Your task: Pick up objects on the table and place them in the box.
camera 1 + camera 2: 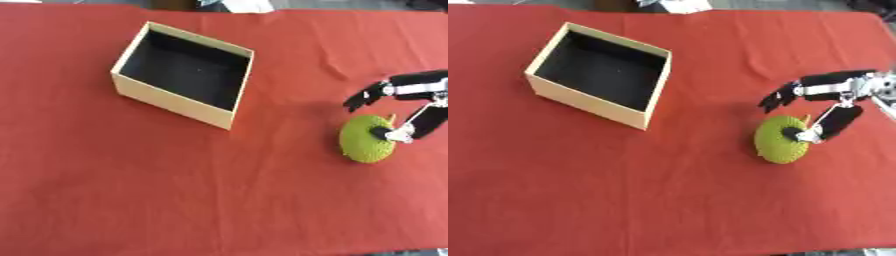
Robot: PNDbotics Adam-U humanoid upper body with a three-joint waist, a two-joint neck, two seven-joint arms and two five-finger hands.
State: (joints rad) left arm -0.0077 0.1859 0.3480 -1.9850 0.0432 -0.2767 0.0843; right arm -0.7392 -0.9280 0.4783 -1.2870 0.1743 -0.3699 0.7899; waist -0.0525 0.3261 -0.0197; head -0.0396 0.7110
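- Nearest you lies bare red cloth (175, 210) covering the worktop; nothing sits on it along the near edge
- Your right robot hand (833, 102) comes in from the right side and reaches down onto the green bumpy object (779, 140), a rounded fruit-like thing resting on the cloth at right of centre
- One dark finger (837, 122) lies against the top of that object, with its tip touching the green surface; the other fingers (779, 100) are spread out above and to the left, clear of it
- So the robot hand is open and touching, not closed round anything; I judge the grasp has not yet been made
- Your left robot hand shows in neither view
- Well apart, at upper left, stands the cardboard box (171, 97) with a dark inside; it looks empty as far as the views show
- Task progress, by my reading: nothing is in the box, and the green object is the only loose thing you can see on the worktop
- What is left: close on the object, lift it, carry it left and up to the box, and let it go inside
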